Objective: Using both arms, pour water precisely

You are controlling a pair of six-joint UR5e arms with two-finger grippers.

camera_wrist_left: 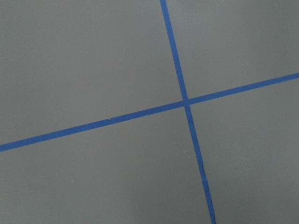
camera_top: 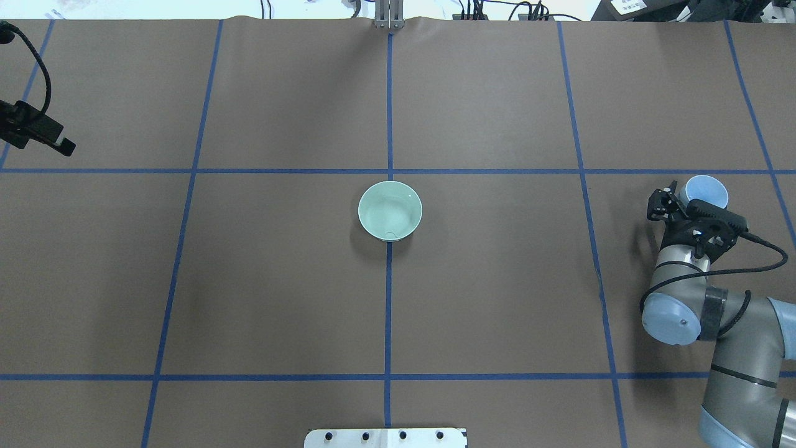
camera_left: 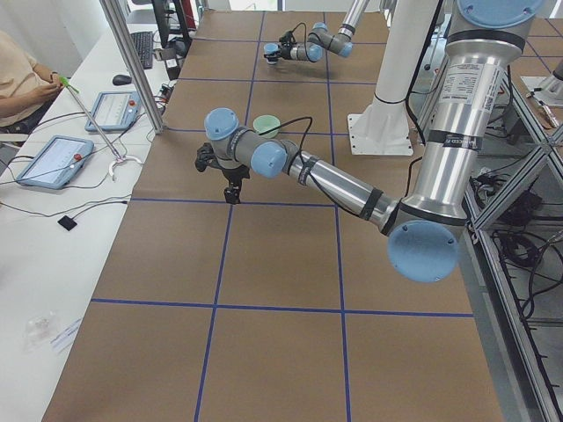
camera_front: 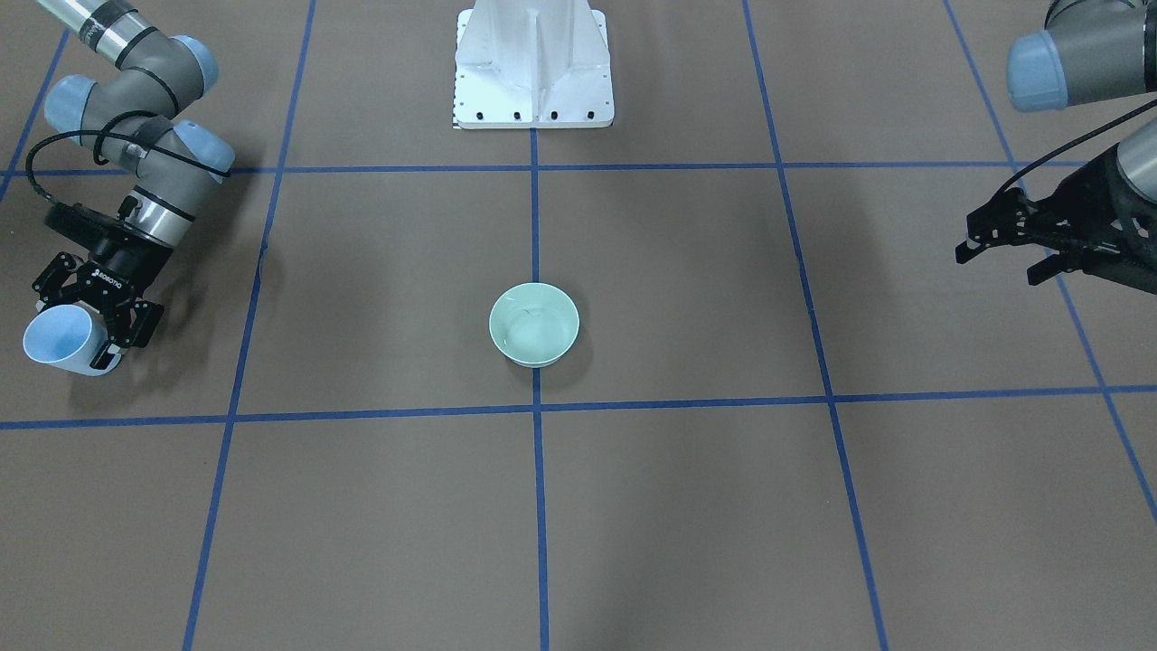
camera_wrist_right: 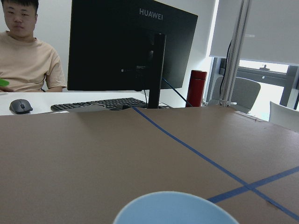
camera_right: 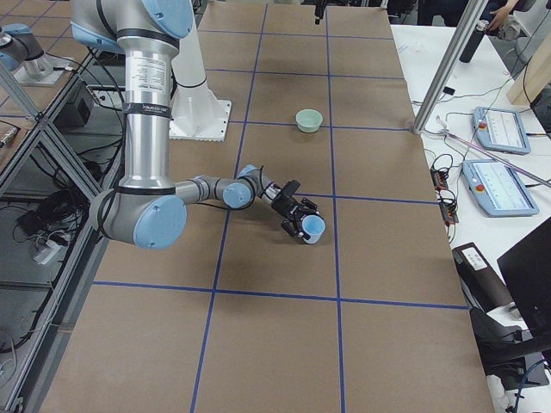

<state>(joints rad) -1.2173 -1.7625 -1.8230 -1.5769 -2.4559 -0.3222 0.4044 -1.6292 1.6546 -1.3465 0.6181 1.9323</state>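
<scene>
Right gripper (camera_front: 86,312) has its fingers open round a light blue cup (camera_front: 63,341), which stands upright with the mouth pointing up, close to the robot's right-hand edge of the table (camera_top: 497,298). Can't see any liquid inside it from here. Left gripper (camera_front: 1005,246) is way over at the opposite edge, fingers spread apart and nothing between them, hanging above the brown surface near a crossing of the blue tape lines (camera_wrist_left: 186,101). Pale green bowl (camera_top: 390,210) sits dead centre on the table, right on the middle tape line, well apart from both arms. Inside it there are faint glints and a ripple, so the water (camera_top: 388,218) looks to be in the bowl. White pedestal (camera_front: 533,68) stands at the robot-side edge behind it.
</scene>
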